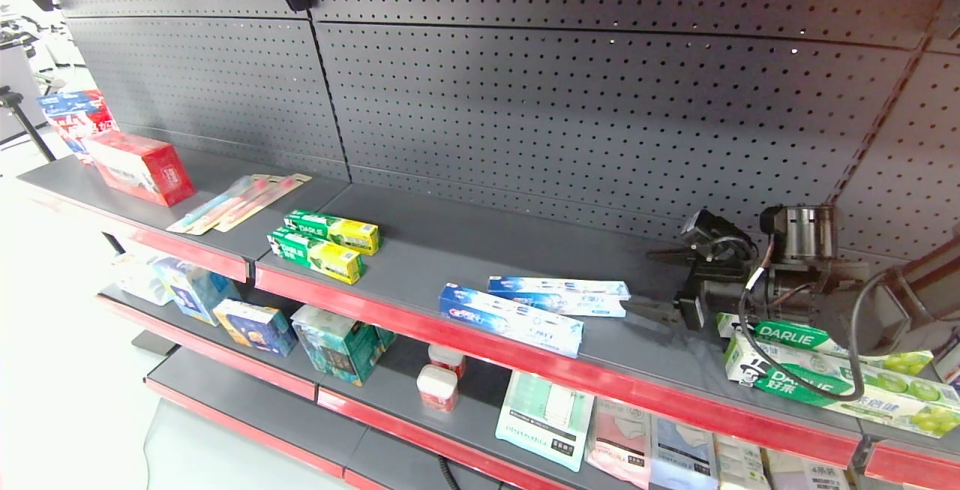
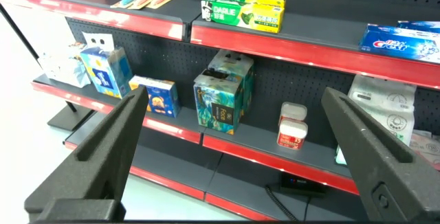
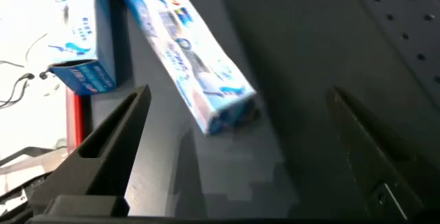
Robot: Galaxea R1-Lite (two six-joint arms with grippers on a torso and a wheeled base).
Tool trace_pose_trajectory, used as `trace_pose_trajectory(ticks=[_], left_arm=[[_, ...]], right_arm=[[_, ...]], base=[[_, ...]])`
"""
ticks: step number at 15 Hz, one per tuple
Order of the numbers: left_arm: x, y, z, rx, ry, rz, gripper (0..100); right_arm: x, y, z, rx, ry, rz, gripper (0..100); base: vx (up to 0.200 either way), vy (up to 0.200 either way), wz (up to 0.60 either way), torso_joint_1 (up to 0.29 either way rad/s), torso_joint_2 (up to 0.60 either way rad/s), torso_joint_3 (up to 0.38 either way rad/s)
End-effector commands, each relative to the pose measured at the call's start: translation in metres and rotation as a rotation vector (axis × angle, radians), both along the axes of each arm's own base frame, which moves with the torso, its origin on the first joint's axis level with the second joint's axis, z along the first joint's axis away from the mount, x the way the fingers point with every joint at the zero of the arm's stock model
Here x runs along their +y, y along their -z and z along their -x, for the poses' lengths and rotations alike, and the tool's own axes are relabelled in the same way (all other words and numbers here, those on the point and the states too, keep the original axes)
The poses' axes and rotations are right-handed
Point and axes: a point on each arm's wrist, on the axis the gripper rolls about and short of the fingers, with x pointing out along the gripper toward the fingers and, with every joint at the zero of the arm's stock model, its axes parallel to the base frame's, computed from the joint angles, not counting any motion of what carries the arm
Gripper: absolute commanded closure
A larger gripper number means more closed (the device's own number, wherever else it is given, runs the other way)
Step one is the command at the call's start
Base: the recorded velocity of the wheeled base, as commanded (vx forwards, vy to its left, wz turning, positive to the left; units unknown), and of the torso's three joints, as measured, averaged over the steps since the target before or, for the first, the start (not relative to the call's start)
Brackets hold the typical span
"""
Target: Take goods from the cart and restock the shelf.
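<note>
Right gripper (image 1: 660,285) hangs low over the shelf (image 1: 480,238) with its fingers spread wide and nothing between them. Its tips face the two blue toothpaste boxes (image 1: 525,310). Those lie flat near the red front edge, side by side and slightly angled to each other. From the right wrist view the end of the rear one (image 3: 185,52) sits just ahead of the open fingers and doesn't seem to touch them. Under that arm, further right, there's a pair of green-and-white toothpaste boxes (image 1: 817,377) lying flat. Further left on the same level you've got two green toothpaste boxes (image 1: 324,244) next to each other, then toothbrush packs (image 1: 240,201), then a red box (image 1: 139,167) at the far left. Left gripper (image 2: 234,95) is out in front of the shelving, also spread open and empty, facing the lower tier. A teal box (image 2: 223,93) and a couple of small red-and-white jars (image 2: 292,124) stand there.
</note>
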Motion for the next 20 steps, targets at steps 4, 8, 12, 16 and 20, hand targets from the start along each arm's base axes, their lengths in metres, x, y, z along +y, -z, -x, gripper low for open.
trace_pose_trajectory(ticks=[4,8,12,16,20], left_arm=[[0.000,0.000,0.000,0.000,-0.001,0.002,0],[0.000,0.000,0.000,0.000,-0.001,0.000,0],[0.000,0.000,0.000,0.000,-0.001,0.000,0],[0.000,0.000,0.000,0.000,-0.001,0.000,0],[0.000,0.000,0.000,0.000,-0.001,0.000,0]], right_arm=[[-0.017,-0.014,0.008,0.003,0.201,0.022,0],[-0.012,-0.015,0.011,0.026,0.321,0.041,0],[-0.007,-0.008,0.017,0.054,0.327,0.062,0],[-0.001,0.002,0.008,0.069,0.337,0.081,0],[0.001,0.010,0.003,0.089,0.332,0.085,0]], base=[[0.000,0.000,0.00,0.000,0.00,0.000],[0.000,0.000,0.00,0.000,0.00,0.000],[0.000,0.000,0.00,0.000,0.00,0.000],[0.000,0.000,0.00,0.000,0.00,0.000],[0.000,0.000,0.00,0.000,0.00,0.000]])
